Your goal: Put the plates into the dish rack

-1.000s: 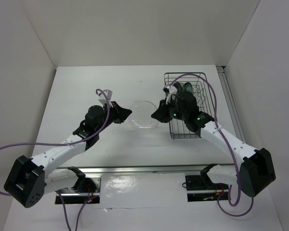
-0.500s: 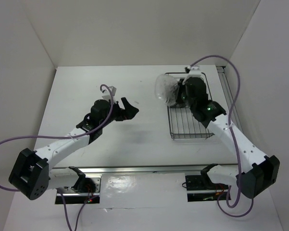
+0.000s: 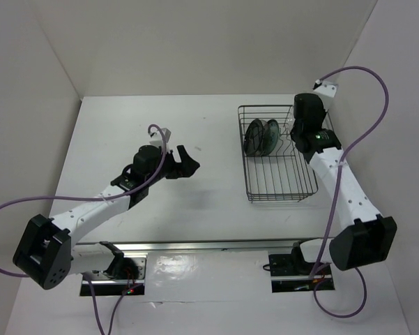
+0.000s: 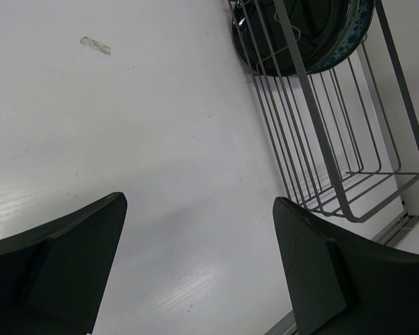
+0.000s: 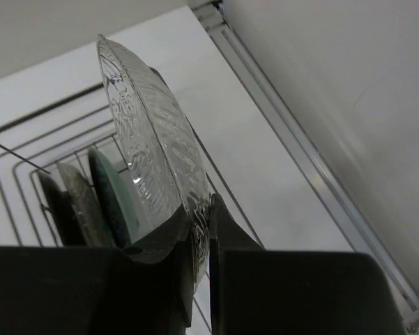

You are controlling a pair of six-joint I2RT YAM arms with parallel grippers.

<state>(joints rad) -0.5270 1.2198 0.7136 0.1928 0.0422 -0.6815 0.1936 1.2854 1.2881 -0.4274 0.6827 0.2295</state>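
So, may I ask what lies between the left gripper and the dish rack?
Only bare table separates the left gripper from the dish rack, per the top view.

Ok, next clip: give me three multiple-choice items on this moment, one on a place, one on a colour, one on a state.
1. Where in the rack do the standing plates sit?
A. At its near end
B. At its far end
C. Outside it

2. What colour is the plate in the right gripper?
A. Black
B. Clear
C. Red

3. How is the left gripper?
A. Open and empty
B. Shut on a plate
C. Shut on a rack wire

Answers:
1 B, the top view shows them upright at the rack's far end.
2 B, the right wrist view shows see-through patterned glass pinched by its edge.
3 A, its jaws stand wide apart with only the table between them.
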